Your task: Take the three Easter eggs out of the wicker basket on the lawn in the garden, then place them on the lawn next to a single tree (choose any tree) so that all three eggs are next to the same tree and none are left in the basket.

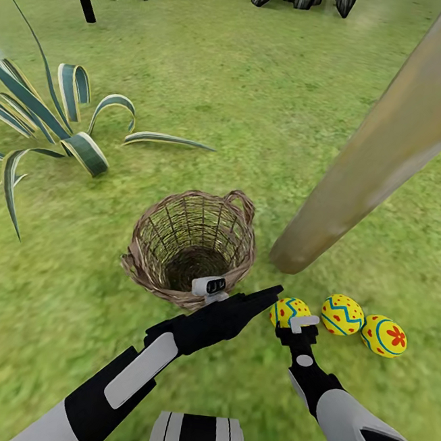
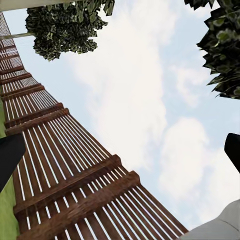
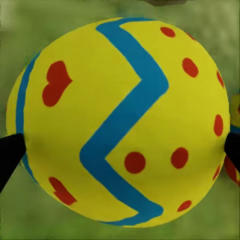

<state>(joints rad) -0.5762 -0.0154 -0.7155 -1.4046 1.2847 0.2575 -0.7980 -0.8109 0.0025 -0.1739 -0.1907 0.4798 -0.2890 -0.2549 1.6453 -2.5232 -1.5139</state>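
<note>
- Nearest, at the lower middle of the head view, the left tool lies across the frame with its tip pointing toward the eggs. Its wrist camera looks up at sky, a slatted wooden fence and dark foliage. Dark fingertips sit at both edges of that view with nothing between them, so I judge it open and empty.
- Just right of it, the right tool sits over the third egg. In its wrist view the egg's smooth, glossy yellow shell with a blue zigzag and red dots lies between two dark fingertips at its sides. Whether they press or have let go, I cannot tell.
- Further right, two more eggs rest on the lawn, one carrying a red flower mark.
- Risk: rounded, hard shells on grass roll easily. A sideways pull-away could nudge the third egg into its neighbours or away from the trunk.
- Behind, mid-frame, the wicker basket of coarse, open tan weave looks empty. The left arm could tip it.
- Right of it, the tree leans, its trunk smooth and pale.
- Upper left, a striped, spiky agave.
</note>
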